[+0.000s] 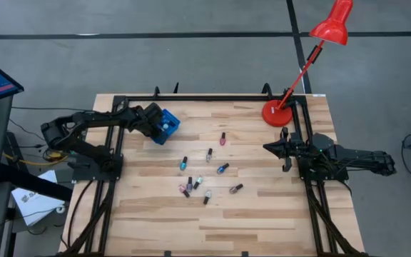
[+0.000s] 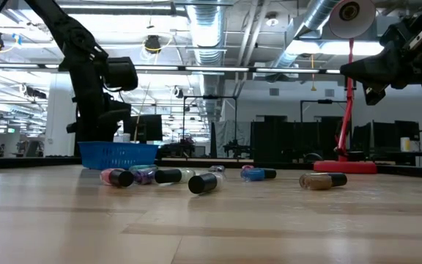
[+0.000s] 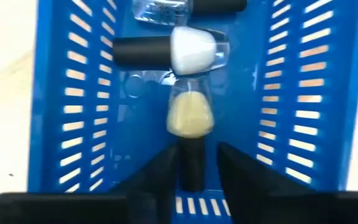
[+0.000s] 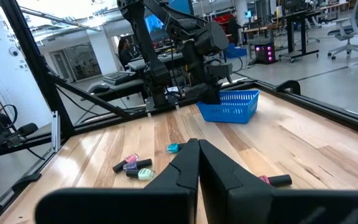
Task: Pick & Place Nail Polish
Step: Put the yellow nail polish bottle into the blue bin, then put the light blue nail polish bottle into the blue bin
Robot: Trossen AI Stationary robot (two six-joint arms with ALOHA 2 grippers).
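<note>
Left gripper (image 1: 164, 126) over the blue bin (image 1: 171, 116), polish bottle between its jaws

High view: nine nail polish bottles (image 1: 207, 197) lay mid-desk; the right gripper (image 1: 268, 147) idled, jaws shut. Left wrist view: jaws slightly apart, flanking a yellowish bottle (image 3: 191, 118) by its dark cap; whether they gripped it was unclear. It could snag if lifted early.

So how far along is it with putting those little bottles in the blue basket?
Only just begun. Two bottles, one white, already lie in the blue basket. The left claw is over the basket with a yellowish bottle, its fingers set around the dark cap. About nine bottles remain on the table. The right claw waits shut beside the lamp.
</note>
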